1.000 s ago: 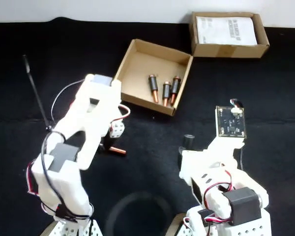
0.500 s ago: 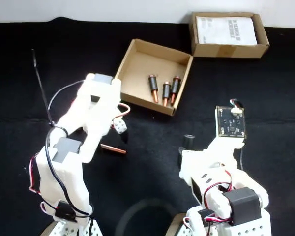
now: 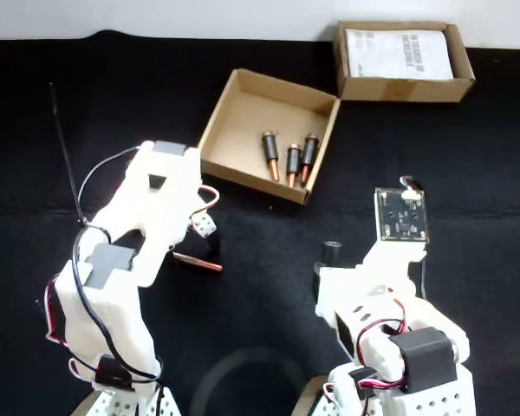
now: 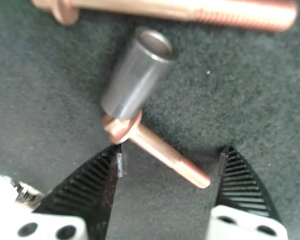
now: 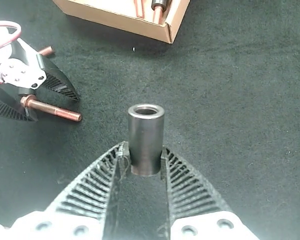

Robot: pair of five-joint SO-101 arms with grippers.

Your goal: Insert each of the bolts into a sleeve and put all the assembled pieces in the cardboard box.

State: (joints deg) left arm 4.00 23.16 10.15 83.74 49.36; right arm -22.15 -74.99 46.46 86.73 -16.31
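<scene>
My left gripper [image 4: 167, 170] hangs open just over the black mat. A copper bolt [image 4: 157, 150] lies on the mat between its fingertips. The bolt's head touches a grey sleeve [image 4: 135, 75] lying on its side, and a second bolt [image 4: 170, 10] lies beyond that. From above, the left gripper [image 3: 205, 245] stands by a bolt [image 3: 198, 262]. My right gripper [image 5: 145, 162] is shut on an upright grey sleeve [image 5: 145, 137], also seen as the sleeve [image 3: 331, 253] from above. The cardboard box [image 3: 260, 182] holds three assembled pieces [image 3: 290, 158].
A second cardboard box [image 3: 403, 87] with a printed sheet inside stands at the back right. The black mat [image 3: 468, 173] covers the table. In the right wrist view the task box's corner [image 5: 165, 30] lies ahead, and the left gripper's fingers [image 5: 60, 82] are nearby.
The left arm has come down a little and opened its gripper, and the bolt beside its gripper now lies more exposed on the mat. The right arm with its sleeve has barely shifted.
</scene>
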